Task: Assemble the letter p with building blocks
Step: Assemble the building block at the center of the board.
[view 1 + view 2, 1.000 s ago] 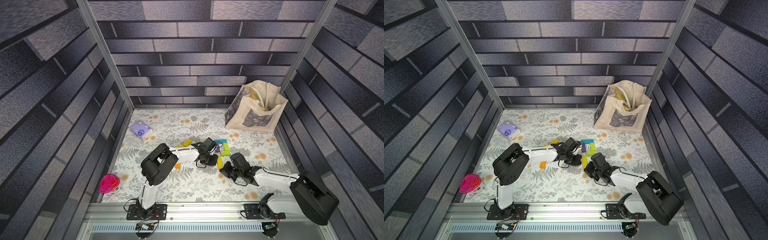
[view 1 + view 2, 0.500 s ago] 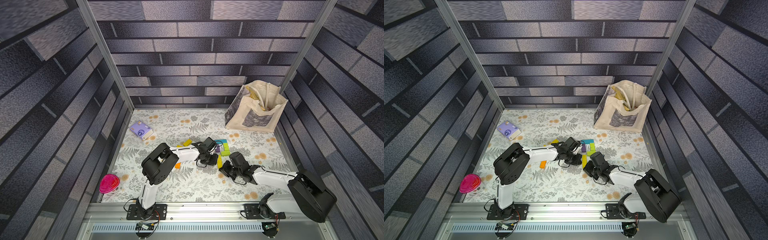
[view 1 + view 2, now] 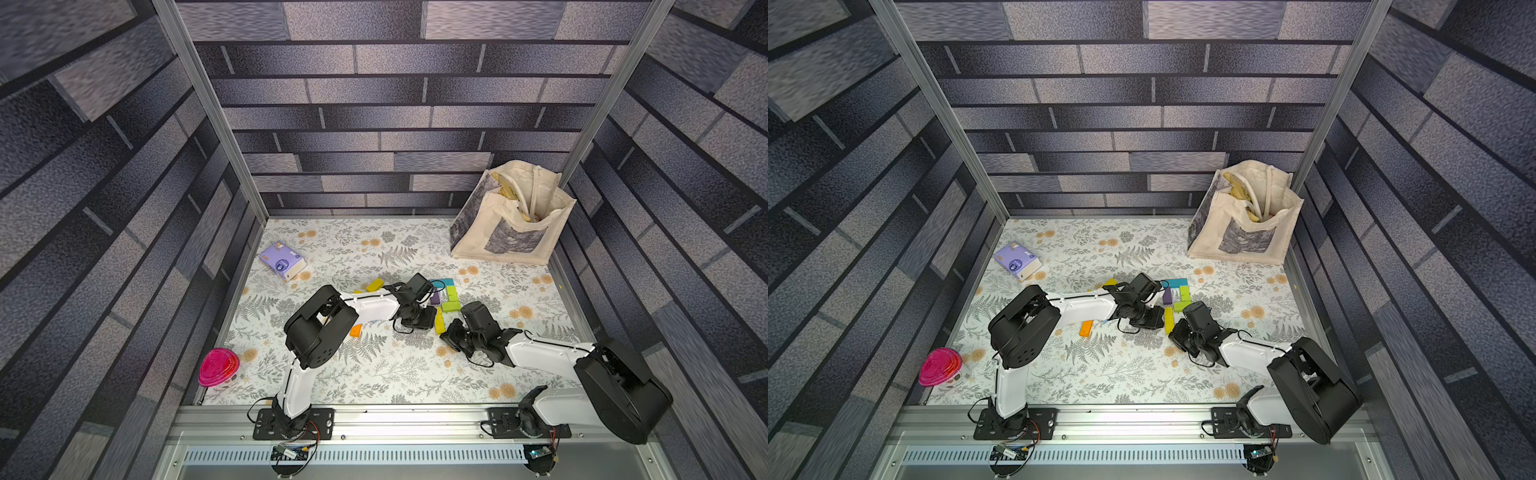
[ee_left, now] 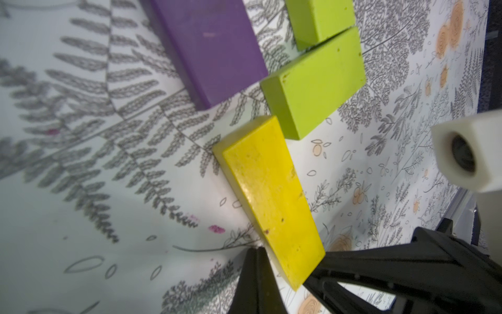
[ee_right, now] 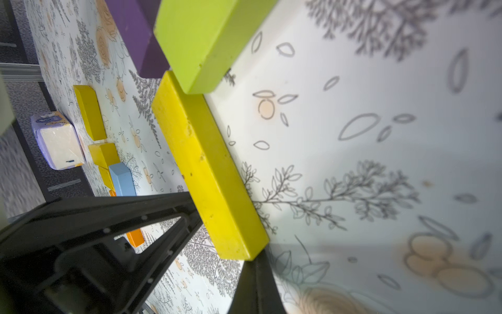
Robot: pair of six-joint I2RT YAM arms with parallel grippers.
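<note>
One long yellow rectangular wooden block [image 3: 439,320] [image 4: 271,195] [image 5: 206,174] flat on the floral-patterned desk [image 3: 374,374], far end against a lime-green rectangular block [image 4: 312,87], near a purple block [image 4: 212,46]. Near end against the closed fingers of left gripper [image 4: 290,255] and right gripper [image 5: 231,231] alike.

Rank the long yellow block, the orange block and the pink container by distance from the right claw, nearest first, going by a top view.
1. The long yellow block, beside the right claw, at its tip.
2. The orange block, well off to its left.
3. The pink container, farthest left, nearer the front.
</note>
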